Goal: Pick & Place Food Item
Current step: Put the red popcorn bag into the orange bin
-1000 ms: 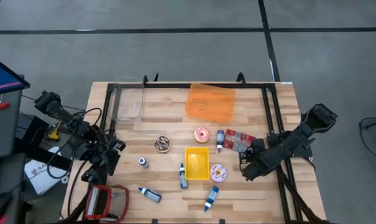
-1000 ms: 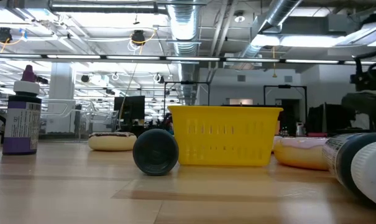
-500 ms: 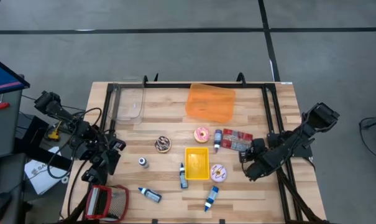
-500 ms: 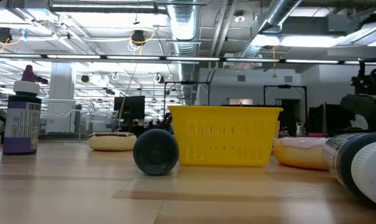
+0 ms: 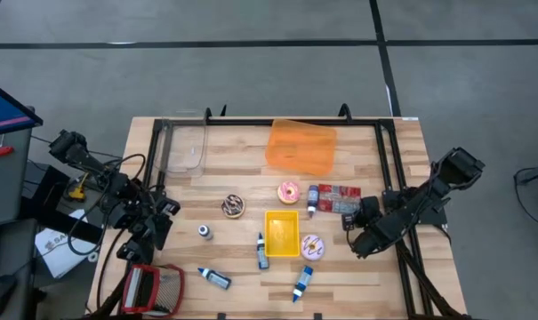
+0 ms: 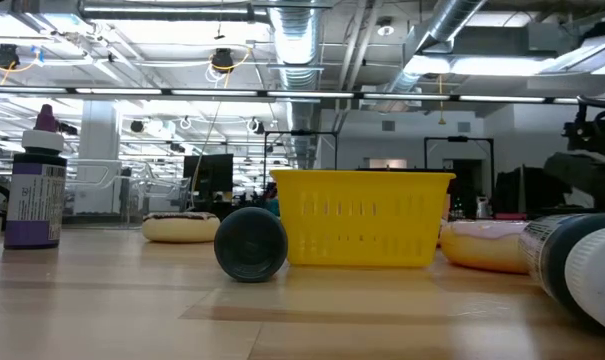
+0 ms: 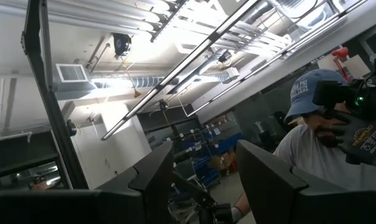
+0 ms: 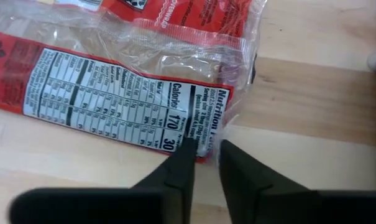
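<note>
pinching at the corner of the red snack packet (image 8: 138, 81), the right gripper (image 8: 203, 163) had its two dark fingers (image 8: 178, 177) drawn narrow, with the crimped edge of the wrapper lying right at the slim gap between the tips. whether the film was actually caught there could not be told. the approach at the packet's edge was judged deliberate: a flat wrapper lying on the table (image 5: 357, 276) offers only its rim to a two-finger grip.

in the high view the right gripper (image 5: 350, 218) sat right of centre, touching the end of the red snack packet (image 5: 337, 197), which lay flat just beside a small bottle lying on its side and a pink doughnut (image 5: 289, 191). the yellow basket (image 5: 282, 233) stood near, lower centre, a likely receiving point. an orange tray (image 5: 301, 147) lay toward the upper centre.

the left gripper (image 5: 157, 222) waited at the left edge of the table; its fingers were partly open.
</note>
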`<state>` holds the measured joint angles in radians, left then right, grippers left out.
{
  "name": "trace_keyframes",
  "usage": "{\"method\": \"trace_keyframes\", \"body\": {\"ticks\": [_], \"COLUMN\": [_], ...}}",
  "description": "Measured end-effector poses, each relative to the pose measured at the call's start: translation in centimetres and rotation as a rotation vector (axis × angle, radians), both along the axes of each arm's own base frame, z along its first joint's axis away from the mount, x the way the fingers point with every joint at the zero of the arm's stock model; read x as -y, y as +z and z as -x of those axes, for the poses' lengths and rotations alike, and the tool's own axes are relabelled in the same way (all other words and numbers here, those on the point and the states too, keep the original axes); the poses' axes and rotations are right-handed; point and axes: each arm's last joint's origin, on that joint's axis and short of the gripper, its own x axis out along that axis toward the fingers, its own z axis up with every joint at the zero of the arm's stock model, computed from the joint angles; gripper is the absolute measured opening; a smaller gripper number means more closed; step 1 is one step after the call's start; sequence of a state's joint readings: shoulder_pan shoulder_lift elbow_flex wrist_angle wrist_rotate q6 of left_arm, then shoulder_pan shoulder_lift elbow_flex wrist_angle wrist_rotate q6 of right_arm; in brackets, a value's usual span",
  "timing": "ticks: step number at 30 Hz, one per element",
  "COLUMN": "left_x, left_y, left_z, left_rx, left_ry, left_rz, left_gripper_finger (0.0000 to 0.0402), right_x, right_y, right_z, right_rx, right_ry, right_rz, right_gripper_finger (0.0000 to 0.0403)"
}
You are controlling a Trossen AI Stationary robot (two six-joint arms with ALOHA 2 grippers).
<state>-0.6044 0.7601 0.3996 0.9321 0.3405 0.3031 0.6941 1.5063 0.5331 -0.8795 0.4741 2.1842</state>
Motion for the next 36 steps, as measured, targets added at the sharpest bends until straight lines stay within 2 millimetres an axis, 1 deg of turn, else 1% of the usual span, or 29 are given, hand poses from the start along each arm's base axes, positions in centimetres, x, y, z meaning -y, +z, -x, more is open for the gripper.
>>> {"method": "trace_keyframes", "body": {"ticks": [4, 8, 11, 15, 18, 24, 28, 32, 36], "left_x": [0.0, 0.0, 0.0, 0.0, 0.0, 0.0, 0.0, 0.0, 0.0], "left_y": [0.0, 0.0, 0.0, 0.0, 0.0, 0.0, 0.0, 0.0, 0.0], "left_z": [0.0, 0.0, 0.0, 0.0, 0.0, 0.0, 0.0, 0.0, 0.0], "left_rx": [0.0, 0.0, 0.0, 0.0, 0.0, 0.0, -0.001, -0.001, -0.001], "left_ry": [0.0, 0.0, 0.0, 0.0, 0.0, 0.0, 0.0, 0.0, 0.004], "left_rz": [0.0, 0.0, 0.0, 0.0, 0.0, 0.0, 0.0, 0.0, 0.001], "left_gripper_finger": [0.0171, 0.0171, 0.0171, 0.0171, 0.0171, 0.0171, 0.0171, 0.0171, 0.0171], "right_x": [-0.1, -0.7, -1.4, -2.1, -2.4, -3.2, -3.5, -3.3, -2.6], "right_y": [0.0, 0.4, 1.4, 3.6, 5.4, 9.3, 11.5, 13.2, 14.9], "right_z": [0.0, -0.2, -0.9, -1.9, -2.4, -3.6, -5.0, -6.8, -8.5], "right_rx": [0.014, 0.029, 0.059, 0.107, 0.095, 0.13, 0.15, 0.138, 0.138], "right_ry": [0.013, 0.028, 0.05, 0.097, 0.119, 0.165, 0.202, 0.236, 0.254], "right_rz": [0.013, 0.009, 0.025, 0.122, 0.182, 0.288, 0.359, 0.438, 0.515], "right_gripper_finger": [0.0011, 0.0003, 0.0001, 0.0, 0.0, 0.0, 0.0, 0.0, 0.0]}}
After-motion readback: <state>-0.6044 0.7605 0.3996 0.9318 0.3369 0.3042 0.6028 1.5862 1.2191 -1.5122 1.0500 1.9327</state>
